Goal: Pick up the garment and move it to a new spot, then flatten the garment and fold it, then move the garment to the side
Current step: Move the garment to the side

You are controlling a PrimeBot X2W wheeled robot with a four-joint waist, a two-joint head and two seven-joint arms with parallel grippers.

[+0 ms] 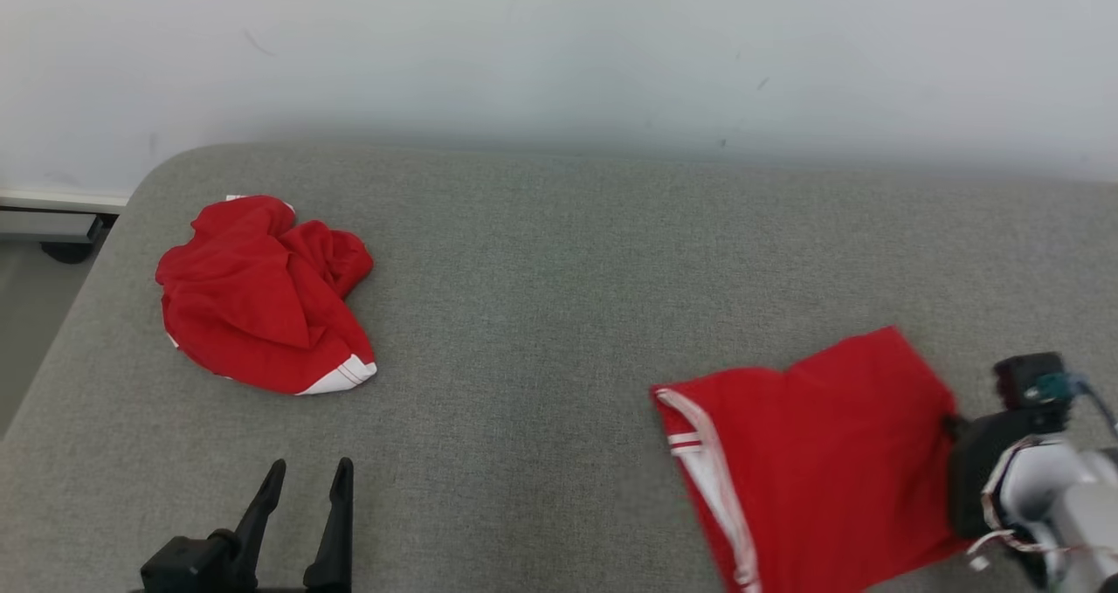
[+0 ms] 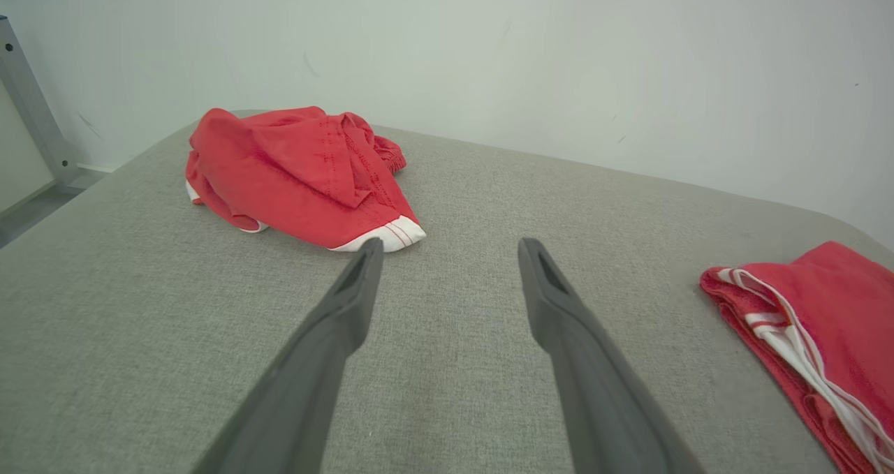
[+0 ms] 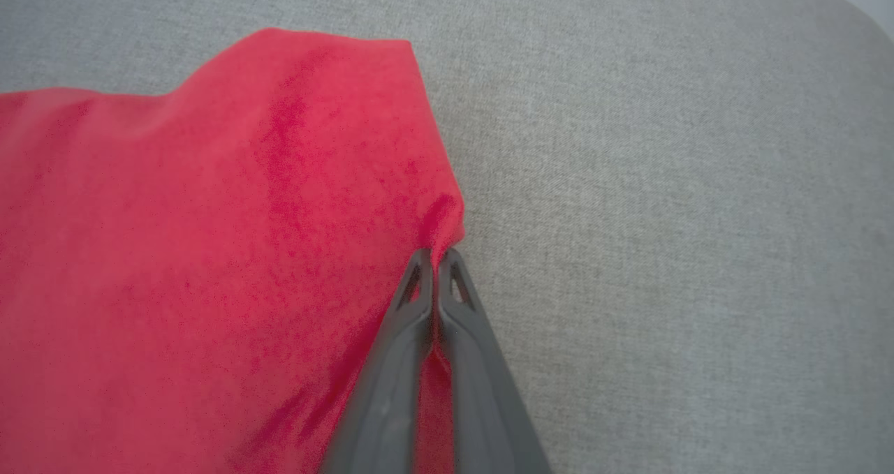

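Right gripper [image 3: 434, 254]: two dark fingers pressed together, pinching the right-hand edge of a flat red cloth garment with white striped trim [image 3: 209, 250]; a small pucker of cloth bunches at the fingertips.
Pinched garment [image 1: 821, 462]: spread flat on the near right of a grey woven padded surface [image 1: 559, 270], with its white trim along the edge facing away from the right gripper.
Left gripper [image 1: 312, 464]: fingers spread wide and holding nothing, low over the near left of the surface.
Crumpled red cloth heap with a white striped hem [image 1: 262, 300]: at the far left by the surface's rounded corner, beyond the left gripper's tips [image 2: 452, 245] and well apart from the flat garment.
Plain white wall [image 1: 559, 43]: behind the surface's far edge.
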